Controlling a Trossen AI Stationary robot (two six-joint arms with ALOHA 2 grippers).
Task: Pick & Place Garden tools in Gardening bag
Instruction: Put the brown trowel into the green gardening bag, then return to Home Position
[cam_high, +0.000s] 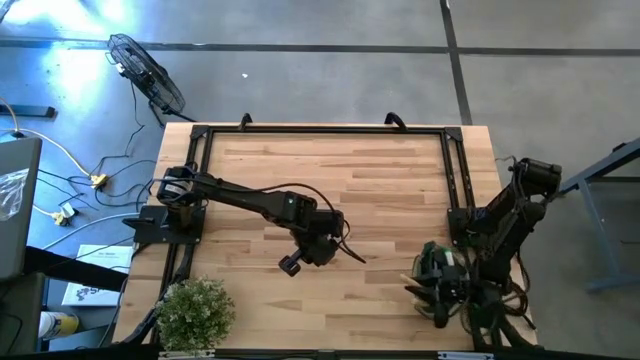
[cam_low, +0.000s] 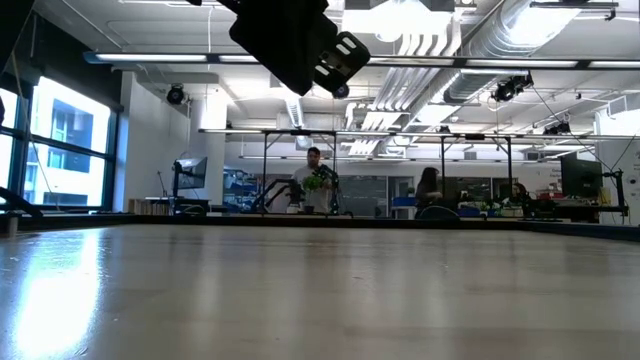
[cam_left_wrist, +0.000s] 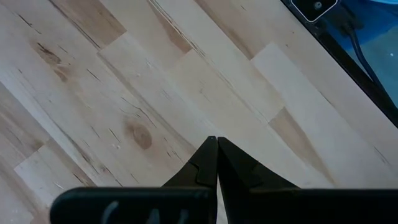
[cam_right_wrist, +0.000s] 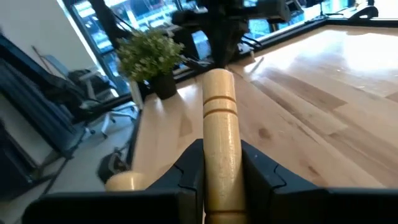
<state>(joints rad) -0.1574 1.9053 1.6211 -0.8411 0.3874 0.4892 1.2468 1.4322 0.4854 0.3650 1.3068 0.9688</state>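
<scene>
The right gripper (cam_right_wrist: 221, 171) is part open around a pale wooden handle (cam_right_wrist: 220, 130), which runs straight out between the two dark fingers (cam_right_wrist: 186, 171). The handle is round and smooth, with two thin grooves ringing it near its rounded far end. The metal part of the tool cannot be seen. A second pale wooden knob (cam_right_wrist: 127, 181) shows just beside the fingers. No brand, label or writing can be read on either.

From above, the right gripper (cam_high: 447, 283) is seen low over the right front corner of the table (cam_high: 400, 190), directly above the gardening bag (cam_high: 436, 270), a small green fabric bundle with pale trim. Its mouth and contents are largely hidden by the arm.

The left gripper (cam_left_wrist: 216, 144) is shut, its fingertips pressed together with nothing between them, above bare wooden planks. In the overhead view the left gripper (cam_high: 300, 262) is held over the middle front of the table, well apart from the bag.

A bushy potted plant (cam_high: 194, 313) stands at the left front corner. People are seen far off in the room beyond.
</scene>
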